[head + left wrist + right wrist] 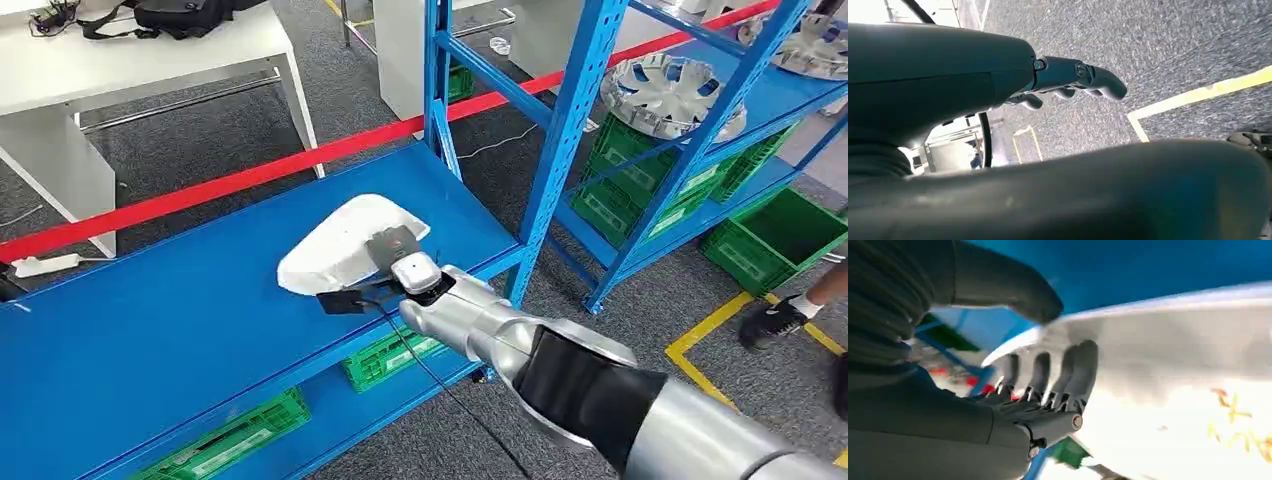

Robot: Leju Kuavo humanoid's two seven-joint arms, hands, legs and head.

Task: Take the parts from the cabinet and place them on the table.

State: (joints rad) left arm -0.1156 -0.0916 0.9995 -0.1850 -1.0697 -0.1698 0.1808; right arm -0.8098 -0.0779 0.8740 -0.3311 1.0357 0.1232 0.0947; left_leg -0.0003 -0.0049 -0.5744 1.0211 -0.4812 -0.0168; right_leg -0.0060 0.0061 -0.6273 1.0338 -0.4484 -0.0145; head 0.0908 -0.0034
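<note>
A white, roughly triangular moulded plastic part [340,245] is seen held up above the upper blue metal shelf [150,320] of the blue steel cabinet rack [560,140], near the shelf's front edge. It is gripped at its near edge by the right robot hand [1048,390]: in the right wrist view the thick grey thumb [1008,290] is pressed on one face of the part [1173,340] and the darker fingers [1075,370] are curled against the other face. In the head view the silver right arm [520,350] is stretched from the lower right across the shelf's front to the part, with a black cable hanging beneath it.

The left robot hand [1073,82] is shown above grey carpet and a yellow floor line [1198,95], its fingers loosely extended and apart, with nothing held.

Green plastic crates [385,355] are stored on the lower shelf. Silver wheel covers [670,95] are kept on a neighbouring rack to the right, above more green crates. A red band [250,175] is stretched behind the shelf, and a white worktop [140,55] carrying a black bag stands beyond it. A person's black shoe [770,320] is visible on the floor at the right
</note>
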